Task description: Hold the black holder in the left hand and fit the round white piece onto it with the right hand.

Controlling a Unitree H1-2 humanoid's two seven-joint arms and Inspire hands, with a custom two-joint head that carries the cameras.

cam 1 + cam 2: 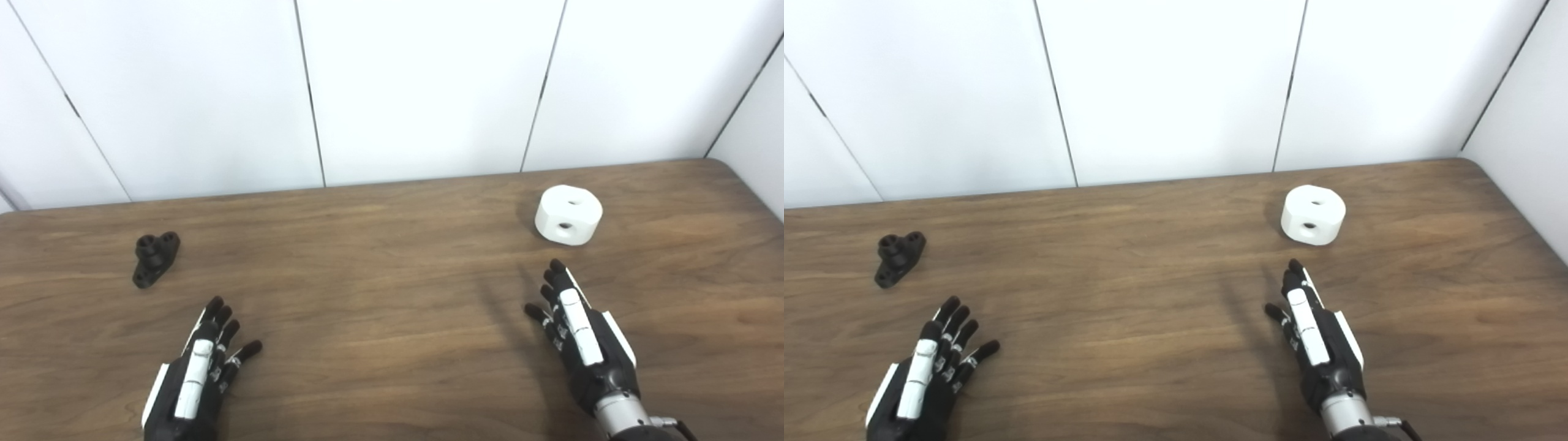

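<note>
The small black holder (pixel 155 258) lies on the wooden table (pixel 380 294) at the left, a short way beyond my left hand (pixel 199 367). That hand is open, fingers stretched toward the holder, holding nothing. The round white piece (pixel 568 215), with a hole in its top and one in its side, stands at the right rear. My right hand (pixel 579 334) is open just in front of it, fingertips (pixel 556 267) a small gap short of the piece. In the right eye view the holder (pixel 899 250) and the white piece (pixel 1313 214) sit in the same places.
White wall panels (pixel 416 86) rise right behind the table's back edge. The table's rounded right rear corner (pixel 729 164) lies near the white piece. Bare wood spans the middle between my two hands.
</note>
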